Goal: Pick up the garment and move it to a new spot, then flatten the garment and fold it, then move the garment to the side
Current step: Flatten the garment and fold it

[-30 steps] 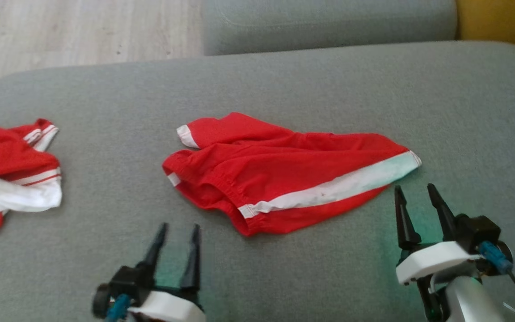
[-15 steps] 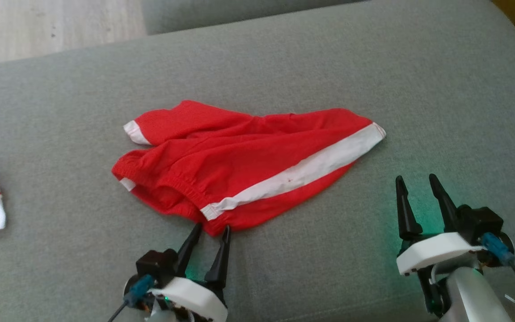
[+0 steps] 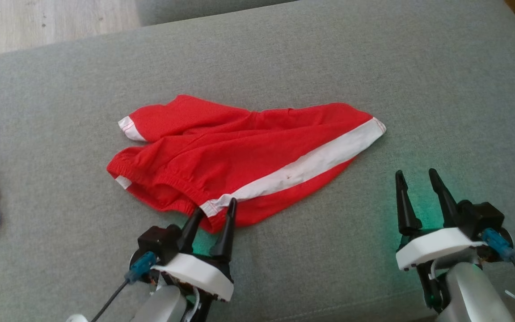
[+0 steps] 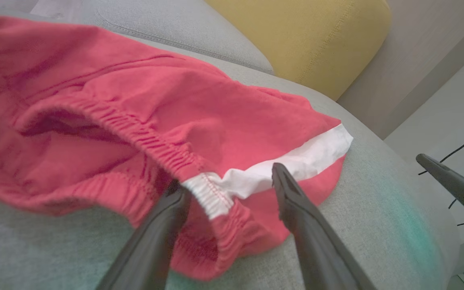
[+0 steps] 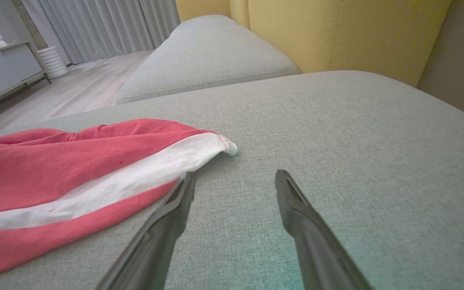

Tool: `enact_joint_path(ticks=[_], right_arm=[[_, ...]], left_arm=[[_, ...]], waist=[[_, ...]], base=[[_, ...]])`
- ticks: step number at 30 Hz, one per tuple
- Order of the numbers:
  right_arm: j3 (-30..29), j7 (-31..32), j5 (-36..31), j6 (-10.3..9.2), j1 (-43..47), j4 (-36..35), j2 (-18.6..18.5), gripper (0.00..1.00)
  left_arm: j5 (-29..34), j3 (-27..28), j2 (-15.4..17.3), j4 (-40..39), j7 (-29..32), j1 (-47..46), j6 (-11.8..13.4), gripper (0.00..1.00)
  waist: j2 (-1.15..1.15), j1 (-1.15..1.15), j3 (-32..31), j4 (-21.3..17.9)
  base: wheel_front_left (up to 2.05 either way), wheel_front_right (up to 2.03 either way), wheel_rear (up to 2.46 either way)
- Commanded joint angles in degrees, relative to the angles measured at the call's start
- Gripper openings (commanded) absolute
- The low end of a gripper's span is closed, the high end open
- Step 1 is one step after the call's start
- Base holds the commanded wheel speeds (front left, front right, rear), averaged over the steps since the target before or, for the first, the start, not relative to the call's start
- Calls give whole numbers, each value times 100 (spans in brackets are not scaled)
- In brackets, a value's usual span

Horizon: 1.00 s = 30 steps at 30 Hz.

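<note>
Head view: the garment (image 3: 248,152), red with a white side stripe and an elastic waistband, lies crumpled mid-cushion (image 3: 373,67). The left claw (image 3: 217,206) is spread wide, its fingers straddling the garment's near waistband corner. The right claw (image 3: 415,172), equally wide, holds nothing just off the stripe's far end.

Left wrist view: the fingers (image 4: 296,201) flank the stitched white stripe end, not clamped on it.

Right wrist view: that claw's fingers hang over bare cushion beside the hem.
</note>
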Motion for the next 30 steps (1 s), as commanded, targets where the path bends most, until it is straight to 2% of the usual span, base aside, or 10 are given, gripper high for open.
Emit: enact_joint_path(ticks=[1,2,4,10,17,23,30], right_arm=[[173,-25,46,-4,-169,-137,-29,100],[187,-25,56,-4,-174,-132,-29,100],[201,-25,71,-4,-188,-132,-29,100],[147,-25,134,-4,-165,-135,-29,100],[13,-25,367,-4,-47,-68,-29,100],[312,-25,605,-4,-95,327,-29,100],[634,-25,663,-4,-170,695,-29,100]], left_arm=[[26,144,9,-147,-29,-65,-28,77],[28,148,9,-145,-29,-62,-28,54],[17,159,9,-142,-29,-67,-28,0],[79,316,9,-155,-29,-69,-28,0],[465,879,67,-296,-29,395,-28,0],[645,1089,111,-336,-29,579,-28,0],[678,1100,62,-375,-29,546,-28,0]], waist=[[0,0,-6,8],[0,0,-3,9],[0,0,9,19],[0,0,-40,132],[0,0,-248,628],[0,0,-246,914],[0,0,-185,935]], base=[[0,0,0],[0,0,0],[0,0,0],[0,0,0],[0,0,0],[0,0,0],[0,0,0]])
